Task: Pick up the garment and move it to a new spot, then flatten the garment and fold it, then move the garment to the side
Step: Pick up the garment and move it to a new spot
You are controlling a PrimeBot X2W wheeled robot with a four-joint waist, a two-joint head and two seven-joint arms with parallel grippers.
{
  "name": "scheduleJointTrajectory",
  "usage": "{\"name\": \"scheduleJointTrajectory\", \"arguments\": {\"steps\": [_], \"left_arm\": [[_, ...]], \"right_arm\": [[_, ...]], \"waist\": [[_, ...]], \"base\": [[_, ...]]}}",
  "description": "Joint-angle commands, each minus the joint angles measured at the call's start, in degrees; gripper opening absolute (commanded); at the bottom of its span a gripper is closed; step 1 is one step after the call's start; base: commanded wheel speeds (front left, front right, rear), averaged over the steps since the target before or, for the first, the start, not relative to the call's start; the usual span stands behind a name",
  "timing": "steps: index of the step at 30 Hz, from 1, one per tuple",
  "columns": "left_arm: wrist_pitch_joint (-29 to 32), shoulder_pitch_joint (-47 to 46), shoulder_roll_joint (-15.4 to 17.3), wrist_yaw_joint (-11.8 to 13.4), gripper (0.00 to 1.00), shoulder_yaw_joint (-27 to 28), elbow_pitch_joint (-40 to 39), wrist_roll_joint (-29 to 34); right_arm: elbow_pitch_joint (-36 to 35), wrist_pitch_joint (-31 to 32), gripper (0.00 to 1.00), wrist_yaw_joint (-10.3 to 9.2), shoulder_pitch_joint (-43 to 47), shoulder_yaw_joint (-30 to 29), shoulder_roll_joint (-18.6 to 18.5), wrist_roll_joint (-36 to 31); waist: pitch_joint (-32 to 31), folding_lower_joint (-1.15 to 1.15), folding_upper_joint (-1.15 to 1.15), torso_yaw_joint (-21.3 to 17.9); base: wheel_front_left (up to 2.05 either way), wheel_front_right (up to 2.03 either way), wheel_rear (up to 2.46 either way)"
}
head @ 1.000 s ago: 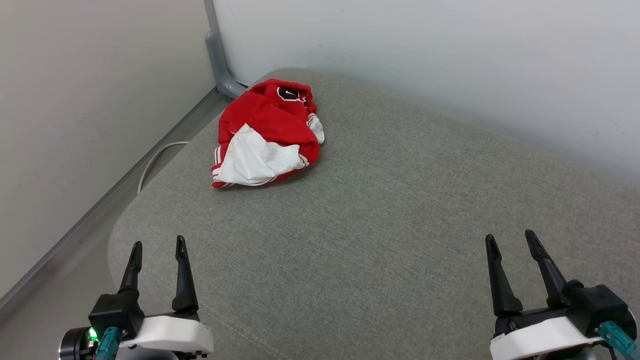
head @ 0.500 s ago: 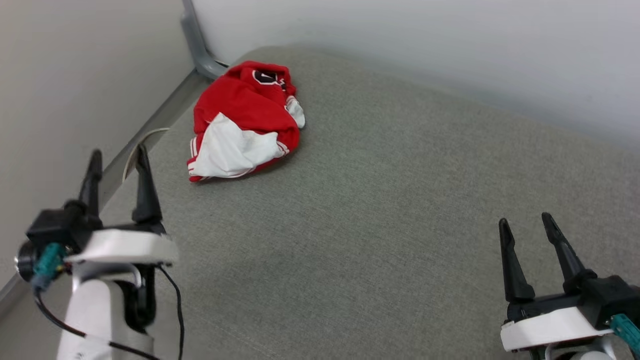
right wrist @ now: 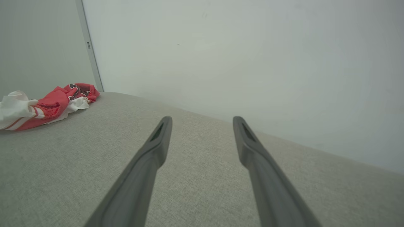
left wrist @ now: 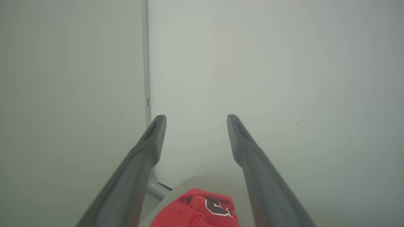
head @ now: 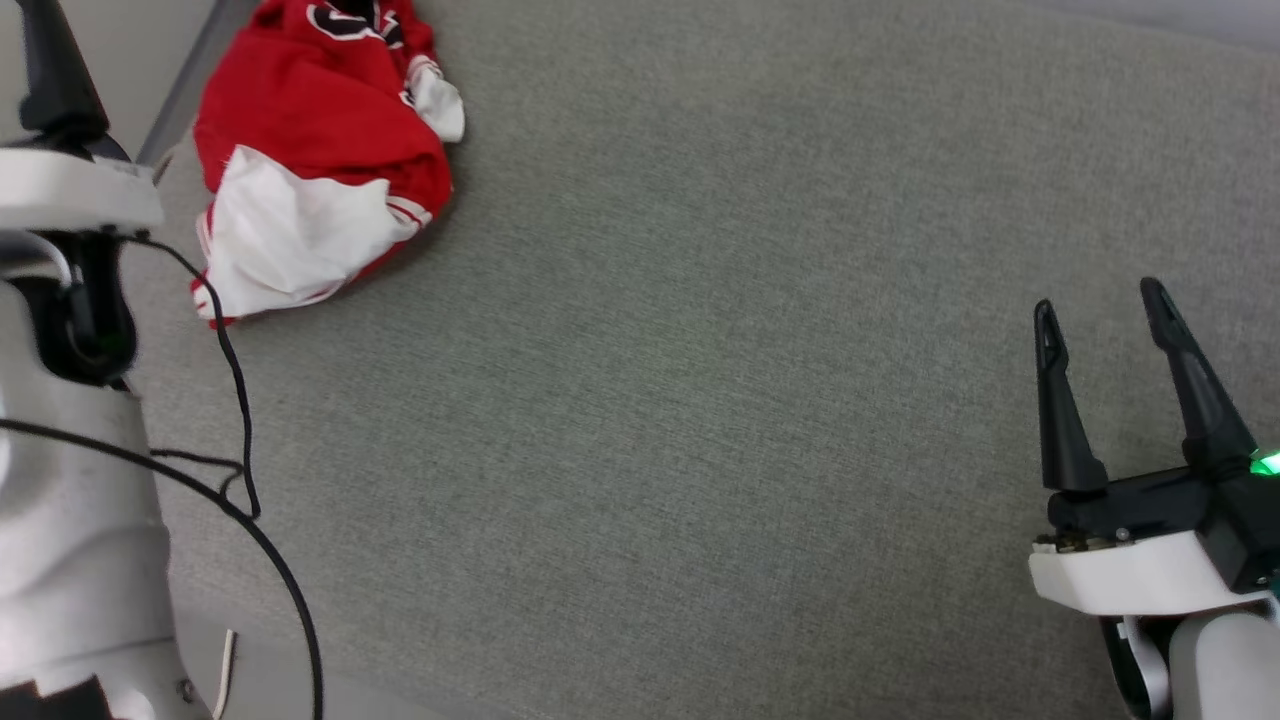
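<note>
The garment [head: 310, 170] is found crumpled on the grey cushion [head: 700, 380] (a white sleeve uppermost) and is gripped by nothing. The left gripper [left wrist: 195, 121] is seen with jaws spread, the garment lying below them. The right gripper [head: 1097, 297] is likewise spread and empty, the garment well apart to its left.

The left gripper [left wrist: 195, 118] has its two dark fingers [left wrist: 148, 148] spread wide apart with nothing between them, aimed at a pale wall [left wrist: 284, 78]. A thin grey vertical strip [left wrist: 145, 63] runs down the wall behind the left-hand finger. Low between the fingers lies the crumpled red garment [left wrist: 195, 211], a black white-outlined mark showing, on the rounded corner of a grey cushion [left wrist: 202, 183].
</note>
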Motion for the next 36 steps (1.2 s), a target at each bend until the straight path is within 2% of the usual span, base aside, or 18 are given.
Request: {"name": "scheduleJointTrajectory", "arguments": {"steps": [1,4,9,18,22,29,35,36], "left_arm": [[1.09,-2.56,1.47,-0.23,1.00,0.04,1.59,-1.07],[4.04,-5.39,3.04,-0.28,1.00,-0.38,4.37,-3.41],[14.62,-11.05,8.28,-0.34,1.00,-3.80,9.42,-11.12],[40.31,-14.32,14.21,-0.36,1.00,-9.75,16.92,-24.61],[49.32,-13.93,16.58,-0.34,1.00,-12.72,18.28,-28.39],[59.36,-13.39,18.40,-0.32,1.00,-18.56,21.88,-29.82],[61.38,-13.04,17.00,-0.32,1.00,-21.63,25.35,-30.53],[61.24,-13.03,16.85,-0.32,0.39,-21.88,25.65,-30.89]], "right_arm": [[-0.91,-0.14,1.00,-0.06,-1.38,-0.22,-0.61,-0.26],[-1.94,-0.14,1.00,-0.06,-2.00,-0.35,-1.02,-0.56],[-4.18,-0.14,1.00,-0.06,-3.30,-1.10,-1.63,-1.21],[-6.55,-0.14,1.00,-0.06,-4.52,-1.56,-2.93,-1.81],[-7.38,-0.14,1.00,-0.06,-4.73,-1.76,-3.33,-2.08],[-7.99,-0.14,1.00,-0.06,-5.12,-1.87,-3.86,-2.30],[-7.86,-0.14,1.00,-0.06,-5.81,-1.31,-3.89,-2.21],[-7.80,-0.14,1.00,-0.06,-5.91,-1.27,-3.81,-2.12]], "waist": [[4.76,-0.01,0.00,-2.71],[6.36,-0.01,0.00,-3.34],[9.38,-0.01,0.00,-4.84],[13.05,-0.01,0.00,-6.45],[14.45,-0.01,0.00,-6.86],[16.54,-0.01,0.00,-7.02],[17.48,-0.01,0.00,-7.45],[17.52,-0.01,0.00,-7.57]], "base": [[0.00,0.00,0.00],[0.00,0.00,0.00],[0.00,0.00,0.00],[0.00,0.00,0.00],[0.00,0.00,0.00],[0.00,0.00,0.00],[0.00,0.00,0.00],[0.00,0.00,0.00]]}}
